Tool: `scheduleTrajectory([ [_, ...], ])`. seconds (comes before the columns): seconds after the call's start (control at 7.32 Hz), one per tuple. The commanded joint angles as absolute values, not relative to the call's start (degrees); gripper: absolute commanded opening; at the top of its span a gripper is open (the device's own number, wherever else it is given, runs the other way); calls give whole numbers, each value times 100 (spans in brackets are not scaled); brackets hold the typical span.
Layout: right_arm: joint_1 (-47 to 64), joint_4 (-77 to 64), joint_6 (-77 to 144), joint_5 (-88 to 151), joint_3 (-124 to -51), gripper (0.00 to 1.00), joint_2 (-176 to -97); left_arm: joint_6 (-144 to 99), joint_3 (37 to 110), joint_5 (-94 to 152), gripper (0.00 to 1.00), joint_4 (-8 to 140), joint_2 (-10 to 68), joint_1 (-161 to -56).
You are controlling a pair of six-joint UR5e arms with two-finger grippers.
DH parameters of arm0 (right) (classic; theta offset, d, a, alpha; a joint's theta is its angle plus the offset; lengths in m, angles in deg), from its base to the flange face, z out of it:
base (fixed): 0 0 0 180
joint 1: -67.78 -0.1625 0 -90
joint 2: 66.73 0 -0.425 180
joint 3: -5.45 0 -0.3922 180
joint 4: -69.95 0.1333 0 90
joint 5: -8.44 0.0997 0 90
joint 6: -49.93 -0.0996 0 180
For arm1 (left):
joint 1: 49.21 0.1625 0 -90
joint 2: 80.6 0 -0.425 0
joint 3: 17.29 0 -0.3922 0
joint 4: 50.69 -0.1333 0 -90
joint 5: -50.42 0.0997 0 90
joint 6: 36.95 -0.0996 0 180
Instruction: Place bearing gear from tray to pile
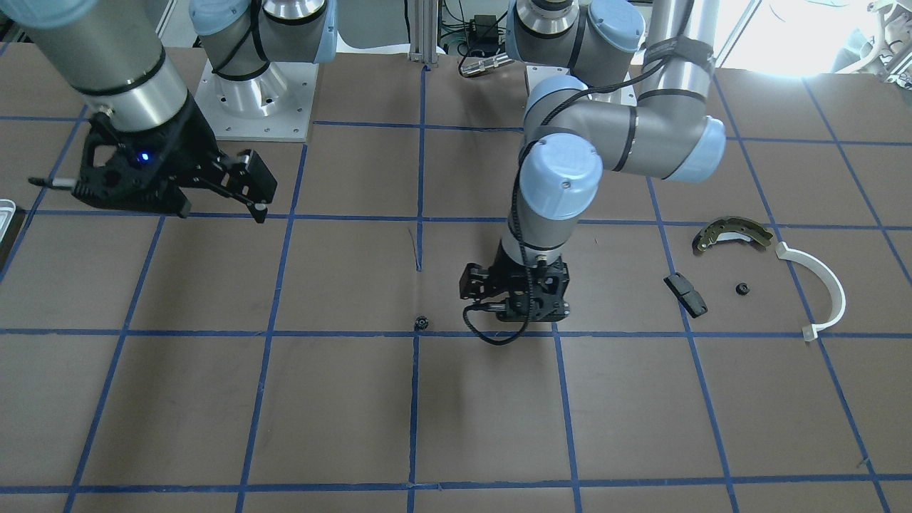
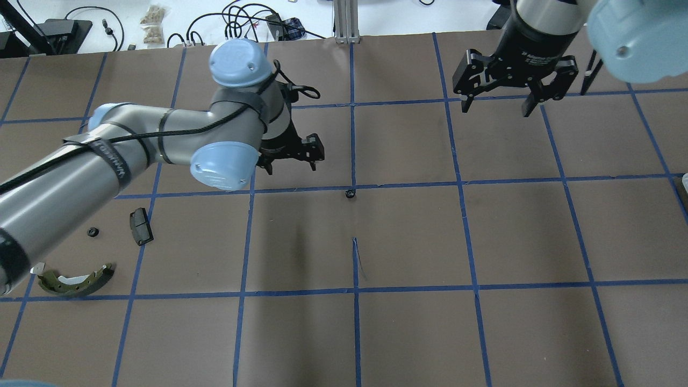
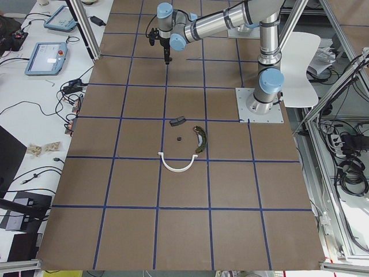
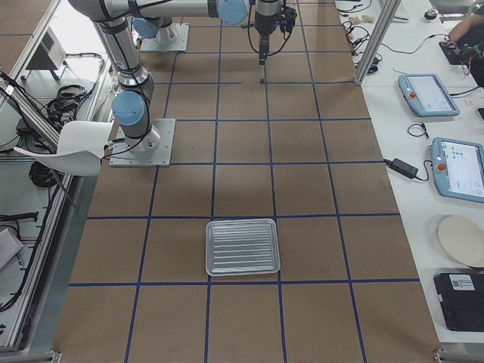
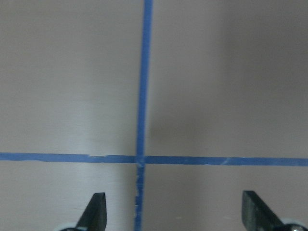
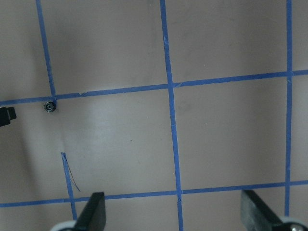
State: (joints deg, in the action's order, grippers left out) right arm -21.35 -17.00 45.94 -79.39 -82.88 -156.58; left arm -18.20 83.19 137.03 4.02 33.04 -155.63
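A small black bearing gear (image 1: 421, 323) lies on the brown table at a blue tape crossing; it also shows in the overhead view (image 2: 350, 193) and the right wrist view (image 6: 49, 106). My left gripper (image 2: 292, 166) hangs open and empty just beside it; its wrist view shows only open fingers (image 5: 96, 211) over bare table. My right gripper (image 2: 497, 107) is open and empty, raised well away from the gear. The tray (image 4: 243, 247) is empty. The pile holds a brake shoe (image 1: 734, 234), a white arc (image 1: 819, 285), a black block (image 1: 685, 294) and another small black gear (image 1: 742, 288).
The two arm bases (image 1: 253, 100) stand at the table's robot side. A small loose strand of blue tape (image 2: 357, 258) lies near the middle. The tray's edge (image 1: 6, 214) shows at the front-facing view's left border.
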Motion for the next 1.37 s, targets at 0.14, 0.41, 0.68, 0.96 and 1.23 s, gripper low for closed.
scheduleTrajectory([
  [0.14,-2125,-1671,4738,-8015,-8464,100,-15744,-981,8168,13743,97,-147,4083,-16169],
  [0.41,-2134,-1829,4712,-8024,-8464,100,-15744,-1005,8063,13909,67,-305,4235,-16188],
  [0.68,-2143,-1943,4685,-7998,-8464,100,-15717,-1005,7835,14129,38,-244,4297,-16188],
  [0.96,-2143,-1953,4703,-7998,-8464,100,-15709,-1022,7842,14130,14,-226,4271,-16188],
  [1.23,-2143,-1953,4712,-8006,-8464,100,-15709,-1031,7913,14130,7,-78,4139,-16171],
])
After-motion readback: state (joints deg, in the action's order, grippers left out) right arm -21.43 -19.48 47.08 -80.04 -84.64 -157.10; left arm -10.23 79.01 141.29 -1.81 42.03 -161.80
